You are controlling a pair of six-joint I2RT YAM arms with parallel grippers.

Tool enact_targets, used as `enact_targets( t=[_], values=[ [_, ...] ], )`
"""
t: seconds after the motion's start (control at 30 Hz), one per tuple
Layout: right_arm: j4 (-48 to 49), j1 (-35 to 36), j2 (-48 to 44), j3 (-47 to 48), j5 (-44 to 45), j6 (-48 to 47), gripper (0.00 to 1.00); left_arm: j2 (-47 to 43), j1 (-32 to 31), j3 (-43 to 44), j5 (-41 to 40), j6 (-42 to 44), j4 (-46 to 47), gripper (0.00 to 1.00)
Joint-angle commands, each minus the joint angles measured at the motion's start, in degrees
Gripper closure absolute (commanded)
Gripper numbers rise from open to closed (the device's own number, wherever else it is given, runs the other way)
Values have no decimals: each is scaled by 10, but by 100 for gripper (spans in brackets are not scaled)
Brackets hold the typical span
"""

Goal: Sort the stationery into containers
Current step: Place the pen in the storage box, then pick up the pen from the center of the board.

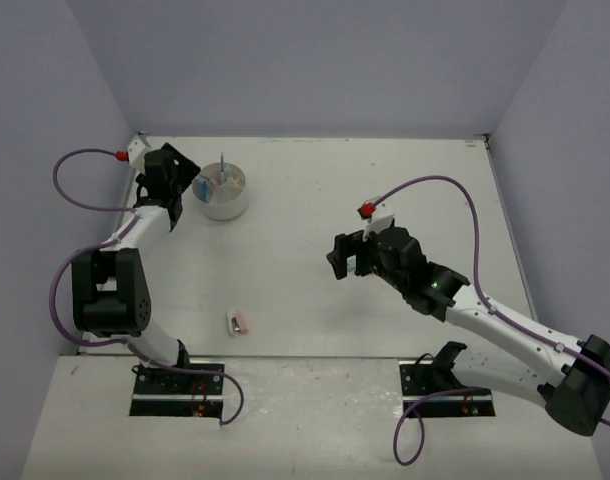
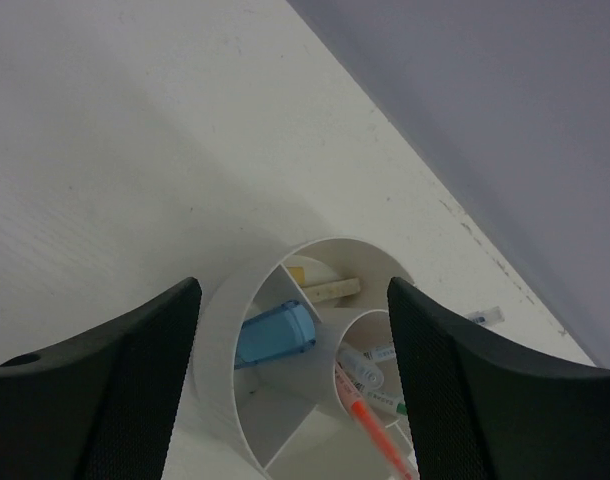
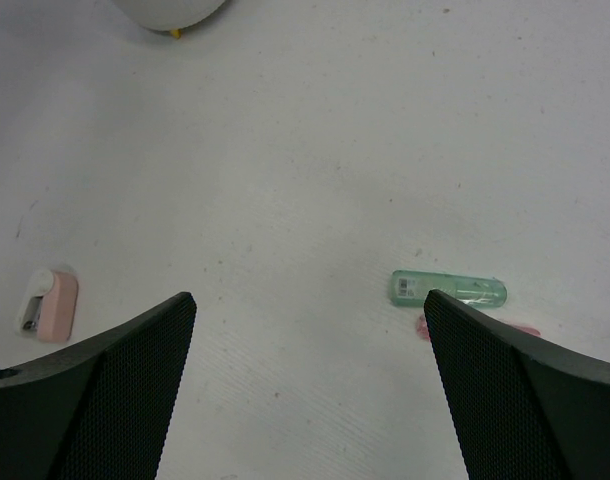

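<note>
The round white divided dish (image 1: 223, 205) stands at the far left of the table. My left gripper (image 1: 181, 172) hovers just left of it, open and holding nothing. In the left wrist view my left gripper (image 2: 293, 292) frames the dish (image 2: 225, 330), which holds a blue capsule (image 2: 275, 335), a tan eraser (image 2: 331, 291) and, in the inner ring, an orange pen (image 2: 380, 440) among other pens. My right gripper (image 3: 310, 300) hangs open over the table. A green capsule (image 3: 440, 288) lies by its right finger. A pink piece (image 3: 51, 304) lies to the left.
The pink piece (image 1: 241, 321) lies alone near the table's front edge, between the arm bases. A small pen-like piece (image 2: 485, 316) stands in the dish, its end sticking up past the rim. Grey walls close off the left, back and right sides.
</note>
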Motion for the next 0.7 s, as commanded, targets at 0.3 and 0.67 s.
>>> enact_targets(
  t=[0.3,0.67],
  values=[
    [-125,-62,136,42,154,364,2,-328,17,-83,121,15,-112,5],
    [-375,-62,274,145,180,703,29,-503,-12,-109,144,161,-281,0]
  ],
)
